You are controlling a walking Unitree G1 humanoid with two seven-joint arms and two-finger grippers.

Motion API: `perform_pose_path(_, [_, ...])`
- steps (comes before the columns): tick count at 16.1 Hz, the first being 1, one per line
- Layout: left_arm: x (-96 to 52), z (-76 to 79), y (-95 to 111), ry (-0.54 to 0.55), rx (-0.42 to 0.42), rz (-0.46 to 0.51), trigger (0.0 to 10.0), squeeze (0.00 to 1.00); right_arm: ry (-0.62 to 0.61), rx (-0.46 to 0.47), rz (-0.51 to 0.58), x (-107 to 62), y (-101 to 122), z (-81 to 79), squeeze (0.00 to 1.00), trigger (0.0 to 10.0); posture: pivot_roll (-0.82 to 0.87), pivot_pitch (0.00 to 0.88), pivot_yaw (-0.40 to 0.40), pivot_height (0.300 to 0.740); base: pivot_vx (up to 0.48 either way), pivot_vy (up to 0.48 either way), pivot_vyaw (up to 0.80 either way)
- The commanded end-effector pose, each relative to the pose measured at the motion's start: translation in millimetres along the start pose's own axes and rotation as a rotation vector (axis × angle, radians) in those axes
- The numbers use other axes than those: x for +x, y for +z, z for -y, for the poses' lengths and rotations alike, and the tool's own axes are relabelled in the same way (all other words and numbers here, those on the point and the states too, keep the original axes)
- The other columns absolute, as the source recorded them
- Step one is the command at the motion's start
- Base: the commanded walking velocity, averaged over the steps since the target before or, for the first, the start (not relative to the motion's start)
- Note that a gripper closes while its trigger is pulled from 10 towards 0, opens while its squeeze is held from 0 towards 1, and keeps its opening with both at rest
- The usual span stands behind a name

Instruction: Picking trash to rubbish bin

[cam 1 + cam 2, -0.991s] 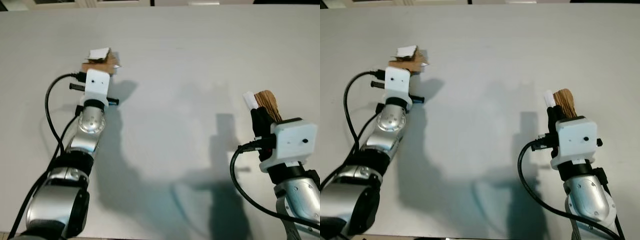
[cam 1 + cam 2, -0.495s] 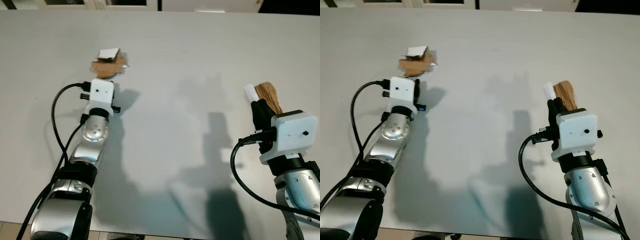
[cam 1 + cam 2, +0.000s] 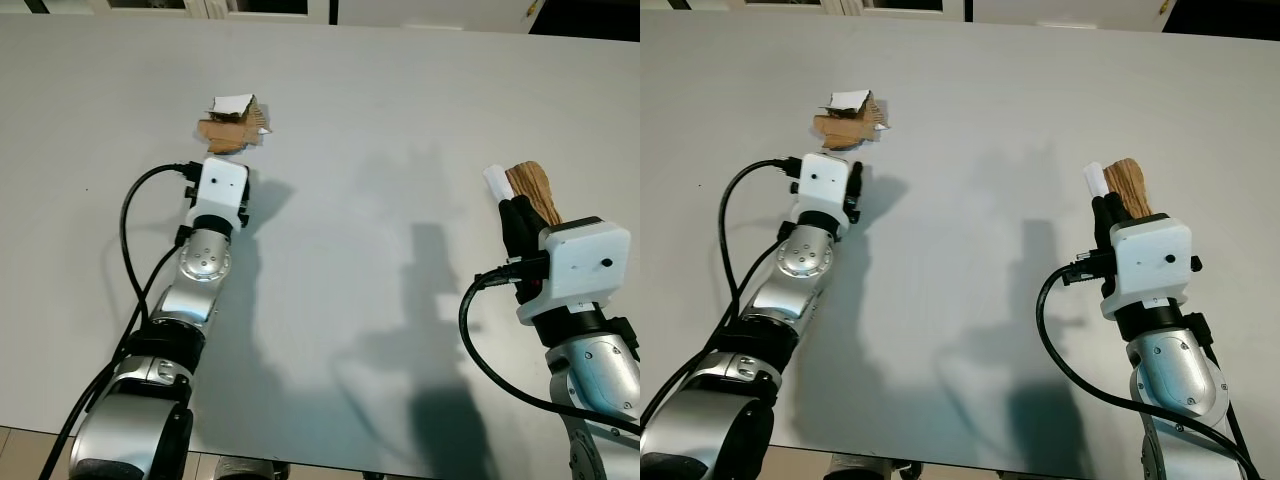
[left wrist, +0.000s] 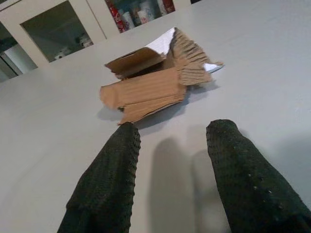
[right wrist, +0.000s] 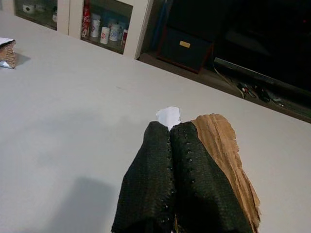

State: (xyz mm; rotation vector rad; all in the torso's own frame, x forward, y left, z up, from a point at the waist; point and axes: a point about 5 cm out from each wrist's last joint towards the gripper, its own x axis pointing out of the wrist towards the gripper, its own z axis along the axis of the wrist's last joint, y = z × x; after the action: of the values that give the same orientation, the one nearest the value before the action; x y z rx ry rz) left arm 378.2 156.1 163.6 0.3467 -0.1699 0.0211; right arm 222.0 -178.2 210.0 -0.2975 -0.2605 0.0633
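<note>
A crumpled brown cardboard scrap with a white face (image 3: 232, 124) lies on the white table (image 3: 380, 110) at the far left. Just short of it, my left gripper (image 4: 172, 133) stands open, its two black fingers (image 4: 114, 160) apart and nothing between them. On the right, above the table, my right gripper (image 3: 516, 214) is shut on a torn strip of brown cardboard (image 3: 533, 190) with a white paper bit (image 5: 168, 115) beside it. The strip sticks out past the fingertips (image 5: 160, 141).
The table's near edge (image 3: 300, 458) runs along the bottom, with floor below it. Beyond the far side stand glass-door cabinets with cans and bottles (image 5: 104, 33) and a dark low unit (image 5: 187, 48). A wide bare stretch of tabletop lies between my arms.
The head camera has shifted, so the whole scene sits differently. My left gripper has drawn back a little from the cardboard scrap. The right gripper keeps its hold on the strip.
</note>
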Motion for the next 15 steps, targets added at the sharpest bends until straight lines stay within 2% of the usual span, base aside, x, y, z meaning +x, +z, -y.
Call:
perform_pose_path(1, [0.2,2.0,4,-0.005,-0.017,0.012,10.0,1.0,-0.006,-0.005,-0.002,-1.5,-1,3.3,0.0,10.0,0.04,0.227,0.015,0.74,0.0,0.0,0.0])
perform_pose_path(4, [-1.3,6.4,5,-0.016,-0.048,0.015,10.0,1.0,-0.002,-0.008,0.002,-0.4,-2,4.1,0.0,10.0,0.04,0.221,0.01,0.74,0.0,0.0,0.0])
perform_pose_path(9, [-3.5,36.5,8,-0.157,-0.192,-0.002,10.0,1.0,0.013,-0.008,0.004,3.6,-4,2.6,0.0,10.0,0.05,0.209,0.006,0.74,0.0,0.0,0.0])
perform_pose_path(10, [-0.9,45.6,15,-0.194,-0.231,0.014,10.0,1.0,0.014,-0.002,-0.004,4.0,-7,2.9,0.0,10.0,0.05,0.203,0.0,0.74,0.0,0.0,0.0])
perform_pose_path(11, [1.5,50.6,22,-0.214,-0.222,0.036,10.0,1.0,0.016,0.003,-0.011,4.1,-10,2.6,0.0,10.0,0.05,0.202,-0.003,0.74,0.0,0.0,0.0])
perform_pose_path(13, [5.2,52.4,33,-0.21,-0.227,0.08,10.0,1.0,0.02,0.005,-0.018,4.7,-13,2.5,0.0,10.0,0.06,0.197,-0.01,0.74,0.0,0.0,0.0])
perform_pose_path(14, [9.2,48.2,42,-0.183,-0.23,0.12,10.0,1.0,0.027,0.004,-0.022,5.6,-16,2.5,0.0,10.0,0.06,0.194,-0.015,0.74,0.0,0.0,0.0])
perform_pose_path(15, [10.3,43.5,42,-0.16,-0.231,0.123,10.0,1.0,0.029,0.002,-0.022,6.0,-16,2.6,0.0,10.0,0.06,0.192,-0.017,0.74,0.0,0.0,0.0])
